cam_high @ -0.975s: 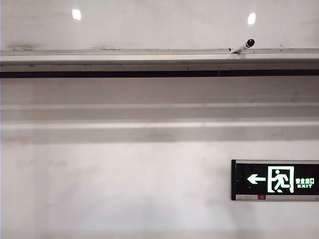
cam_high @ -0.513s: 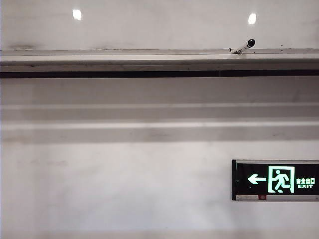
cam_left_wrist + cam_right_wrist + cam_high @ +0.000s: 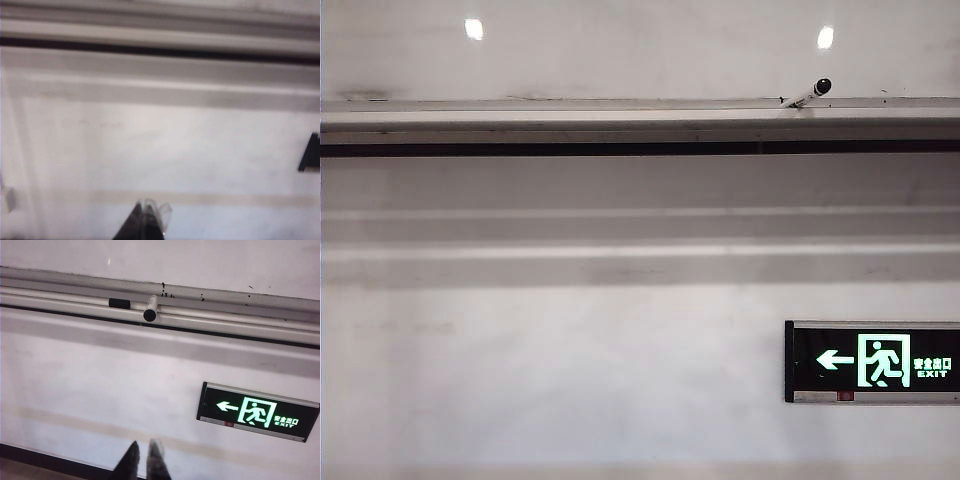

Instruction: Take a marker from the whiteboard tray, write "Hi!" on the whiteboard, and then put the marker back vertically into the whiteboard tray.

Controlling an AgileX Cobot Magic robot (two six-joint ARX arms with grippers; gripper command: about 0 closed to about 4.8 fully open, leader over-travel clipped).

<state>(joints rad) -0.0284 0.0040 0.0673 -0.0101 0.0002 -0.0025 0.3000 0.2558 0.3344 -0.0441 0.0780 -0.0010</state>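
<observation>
The marker (image 3: pixel 812 93) lies in the whiteboard tray (image 3: pixel 570 105); left gripper (image 3: pixel 148 207) seemingly closed, right gripper (image 3: pixel 144 449) closed, both empty.

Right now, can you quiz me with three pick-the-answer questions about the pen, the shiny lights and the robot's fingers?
1. Where is the small white pen with a black cap?
A. on the long grey metal ledge
B. between the robot's fingers
C. on the floor

2. How many bright lamp spots shine on the glossy white board?
A. one
B. two
C. four

3. What do the left gripper and the right gripper hold?
A. the pen
B. nothing
C. a cloth

Answers:
1 A: the pen lies tilted on the ledge, its cap sticking out over the front edge.
2 B: one spot glows on the left and one on the right.
3 B: both pairs of fingers are shut and empty, facing the wall below the ledge, far from the pen.
</observation>
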